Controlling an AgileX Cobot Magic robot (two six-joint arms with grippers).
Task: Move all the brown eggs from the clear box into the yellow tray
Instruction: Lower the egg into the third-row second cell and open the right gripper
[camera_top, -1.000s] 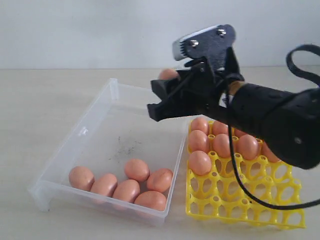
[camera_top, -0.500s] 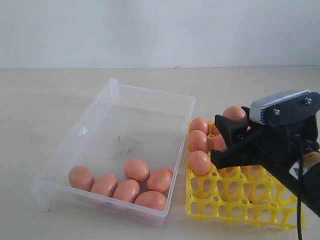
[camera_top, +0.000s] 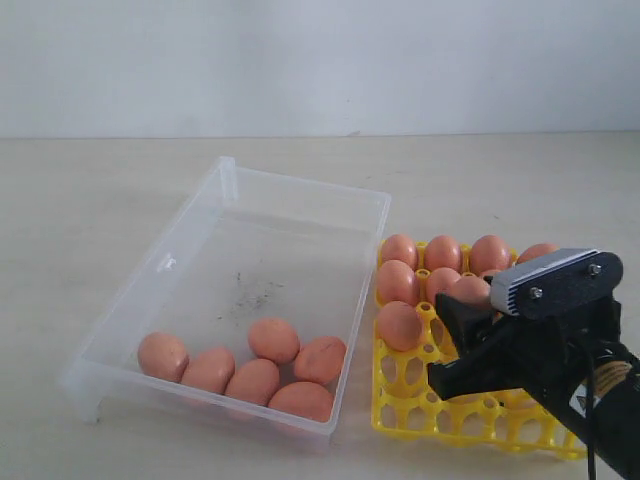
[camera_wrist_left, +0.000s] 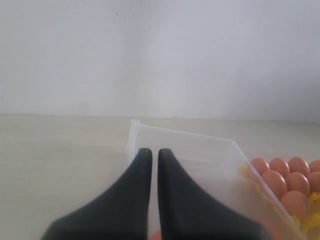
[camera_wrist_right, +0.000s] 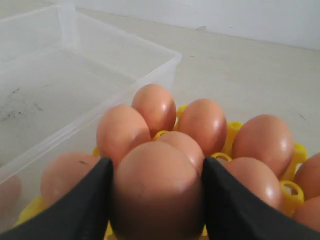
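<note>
The right gripper (camera_wrist_right: 156, 172) hangs low over the bright yellow plastic egg tray (camera_top: 405, 405), jaws clamped on one smooth orange-brown egg (camera_top: 470, 291), likely to seat it in an open cup. Six more eggs (camera_top: 273, 339) lie in the clear plastic box (camera_top: 160, 265) beside the tray. The left gripper (camera_wrist_left: 155, 156), jaws together, waits clear of the tray.

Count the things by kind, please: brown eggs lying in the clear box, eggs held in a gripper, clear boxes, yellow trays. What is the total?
brown eggs lying in the clear box: 6
held egg in the right gripper: 1
clear box: 1
yellow tray: 1
Total: 9
</note>
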